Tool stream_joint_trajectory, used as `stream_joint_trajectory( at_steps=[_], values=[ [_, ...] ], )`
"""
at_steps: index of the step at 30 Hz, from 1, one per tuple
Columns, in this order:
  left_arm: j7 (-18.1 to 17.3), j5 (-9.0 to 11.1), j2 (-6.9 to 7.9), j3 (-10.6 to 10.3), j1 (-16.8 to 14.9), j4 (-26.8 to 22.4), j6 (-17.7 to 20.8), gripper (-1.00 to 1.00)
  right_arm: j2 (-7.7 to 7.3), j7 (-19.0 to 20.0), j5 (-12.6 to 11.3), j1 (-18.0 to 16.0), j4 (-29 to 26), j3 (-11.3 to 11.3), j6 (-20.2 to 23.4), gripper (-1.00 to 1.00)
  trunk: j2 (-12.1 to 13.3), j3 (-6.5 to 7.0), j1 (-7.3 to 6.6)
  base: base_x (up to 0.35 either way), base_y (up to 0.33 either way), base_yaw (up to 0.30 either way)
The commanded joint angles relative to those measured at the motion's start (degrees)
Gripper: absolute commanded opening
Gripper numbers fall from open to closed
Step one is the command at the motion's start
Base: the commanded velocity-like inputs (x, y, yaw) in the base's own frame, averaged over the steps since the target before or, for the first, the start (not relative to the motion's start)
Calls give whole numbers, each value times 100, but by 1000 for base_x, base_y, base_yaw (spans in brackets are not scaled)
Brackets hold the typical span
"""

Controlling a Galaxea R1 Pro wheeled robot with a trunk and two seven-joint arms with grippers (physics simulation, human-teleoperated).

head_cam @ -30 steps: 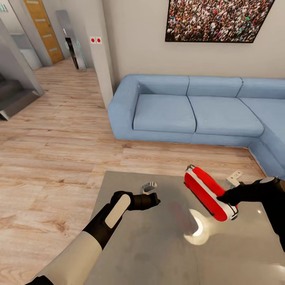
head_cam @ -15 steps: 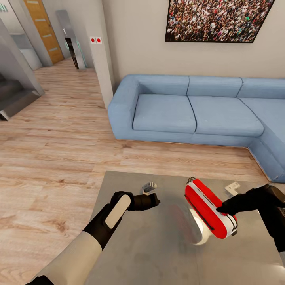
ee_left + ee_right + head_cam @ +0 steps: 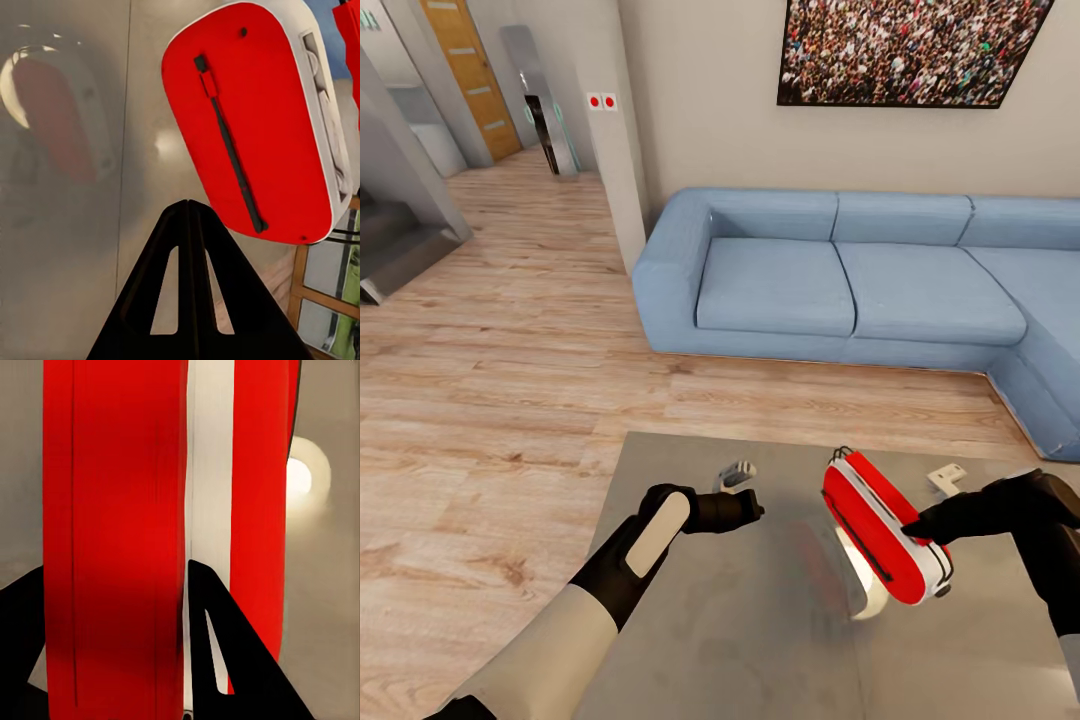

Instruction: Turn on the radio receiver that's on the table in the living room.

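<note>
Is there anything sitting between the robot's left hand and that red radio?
No: in the head view, only bare glossy grey table top separates the shut left gripper from the bright-red rounded radio.

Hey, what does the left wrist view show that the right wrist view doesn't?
Left wrist view alone: the radio receiver's whole red face with its dark thin strip, the left gripper with fingers pressed together short of the radio, and a blurred red reflection on the table.

Right wrist view alone: the right gripper with its fingers either side of the radio's red body, next to the white trim band.

Both: the red radio over the glossy grey table, with a bright lamp glare.
</note>
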Motion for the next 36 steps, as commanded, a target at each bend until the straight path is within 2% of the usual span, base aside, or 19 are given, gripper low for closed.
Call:
stream_joint_trajectory(
  at_steps=[1, 4, 9, 10, 16, 22, 24, 30, 34, 35, 36],
  values=[
    [0, -2, 0, 0, 0, 0, 0, -100, 0, 1, -10, -1, 0, -7, 1, -100, 0, 0, 0, 0, 0, 0],
    [0, -1, 0, 0, 0, 0, 0, -100, 1, 5, -19, -1, 1, -16, -2, -100, 0, 0, 0, 0, 0, 0],
    [-2, 1, 0, -6, 0, 45, -17, -100, 163, -150, -168, 38, 166, -41, -146, -100, 0, 0, 0, 0, 0, 0],
    [-2, 1, 0, -10, 0, 33, -21, -100, 129, -132, -201, 43, 198, -30, -176, -100, 0, 0, 0, 0, 0, 0],
    [0, 0, 0, -17, 0, -2, -35, -100, 129, 66, 35, 50, 31, -51, 0, -100, 0, 0, 0, 0, 0, 0],
    [0, 0, 0, -21, 0, -5, -30, -100, 144, 59, 45, 52, -3, -221, 154, -100, 0, 0, 0, 0, 0, 0],
    [0, 0, 0, -24, 0, 10, -25, -100, 161, 22, 42, 52, 7, -287, 65, -100, 0, 0, 0, 0, 0, 0],
    [-8, -3, 0, -36, 1, 205, -21, -100, 355, -173, 33, 52, 126, -483, -167, -100, 0, 0, 0, 0, 0, 0],
    [-16, -19, 0, -168, 1, 335, -39, -100, 485, -300, -15, 52, 257, -613, -307, -100, 0, 0, 0, 0, 0, 0],
    [-17, -20, 0, -332, 1, 1019, -41, -100, 1174, -1370, -52, 52, 781, -1310, -1863, -100, 0, 0, 0, 0, 0, 0],
    [-17, -23, 0, -398, 1, 1073, -54, -100, 1182, -1406, -109, 52, 810, -1314, -1911, -100, 0, 0, 0, 0, 0, 0]
  ],
)
